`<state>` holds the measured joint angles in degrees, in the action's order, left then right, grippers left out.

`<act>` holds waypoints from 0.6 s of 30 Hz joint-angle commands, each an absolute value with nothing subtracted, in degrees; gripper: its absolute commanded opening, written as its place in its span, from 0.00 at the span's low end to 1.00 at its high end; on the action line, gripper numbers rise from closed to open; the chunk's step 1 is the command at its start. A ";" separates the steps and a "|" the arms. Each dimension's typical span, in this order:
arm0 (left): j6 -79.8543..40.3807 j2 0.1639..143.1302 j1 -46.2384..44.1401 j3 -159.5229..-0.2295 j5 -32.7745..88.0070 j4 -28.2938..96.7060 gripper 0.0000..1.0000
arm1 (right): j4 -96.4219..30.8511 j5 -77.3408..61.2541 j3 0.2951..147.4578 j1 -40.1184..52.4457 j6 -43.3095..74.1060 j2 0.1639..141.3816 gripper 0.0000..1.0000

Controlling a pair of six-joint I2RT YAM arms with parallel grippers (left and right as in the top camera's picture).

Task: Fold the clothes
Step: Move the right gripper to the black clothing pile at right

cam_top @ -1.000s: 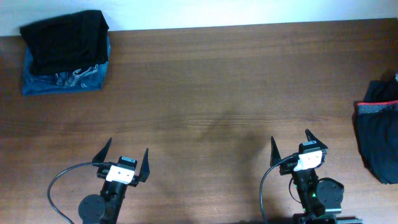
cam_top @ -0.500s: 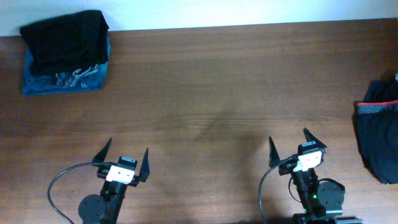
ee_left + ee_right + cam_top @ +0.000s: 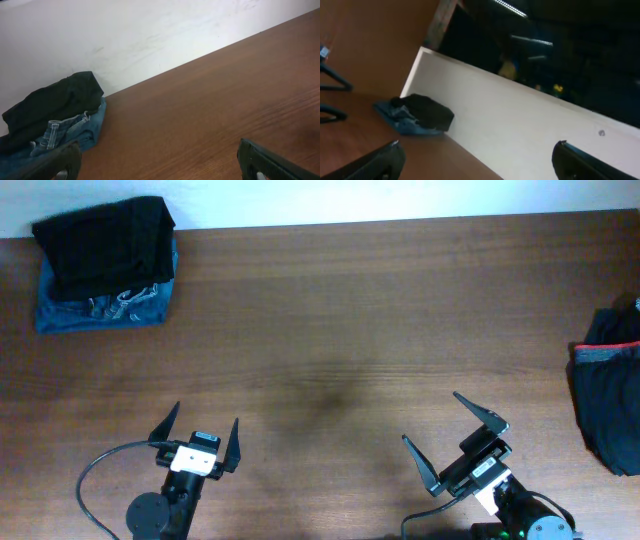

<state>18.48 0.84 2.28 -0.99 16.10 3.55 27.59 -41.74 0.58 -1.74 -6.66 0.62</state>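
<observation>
A folded black garment (image 3: 105, 246) lies on a folded blue patterned one (image 3: 105, 310) at the table's far left corner; both show in the left wrist view (image 3: 55, 107) and small in the right wrist view (image 3: 422, 112). A long black piece with a grey, red-edged waistband (image 3: 606, 395) lies unfolded at the right edge. My left gripper (image 3: 198, 438) is open and empty near the front edge. My right gripper (image 3: 455, 437) is open and empty, turned leftward and tilted up, at the front right.
The wooden table (image 3: 340, 330) runs to a white wall (image 3: 125, 40) along its far edge. A black cable (image 3: 95, 480) loops beside the left arm's base.
The right gripper has swung left and tilted upward, its fingers now pointing toward the far left. The left arm and the clothes have not moved.
</observation>
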 commanded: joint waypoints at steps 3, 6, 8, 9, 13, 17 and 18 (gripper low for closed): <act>18.96 0.30 2.52 -0.78 16.32 3.73 0.99 | 23.62 -35.57 3.49 -1.91 -6.63 0.80 0.99; 18.96 0.30 2.52 -0.78 16.32 3.73 0.99 | 17.12 -28.86 7.05 -1.91 -6.66 1.67 0.99; 18.96 0.30 2.52 -0.78 16.32 3.73 0.99 | 11.77 -24.16 10.57 -1.91 -6.68 2.85 0.99; 18.96 0.30 2.52 -0.78 16.32 3.75 0.99 | 8.67 -21.06 12.71 -1.91 -6.85 3.79 0.99; 18.96 0.30 2.52 -0.78 16.32 3.75 0.99 | -4.47 -6.39 22.02 -2.00 -11.55 10.63 0.99; 18.96 0.30 2.52 -0.78 16.32 3.73 0.99 | -13.93 10.50 31.68 -2.02 -12.01 21.65 0.99; 18.96 0.30 2.52 -0.78 16.32 3.73 0.99 | -15.92 13.30 34.24 -2.02 -12.01 24.69 0.99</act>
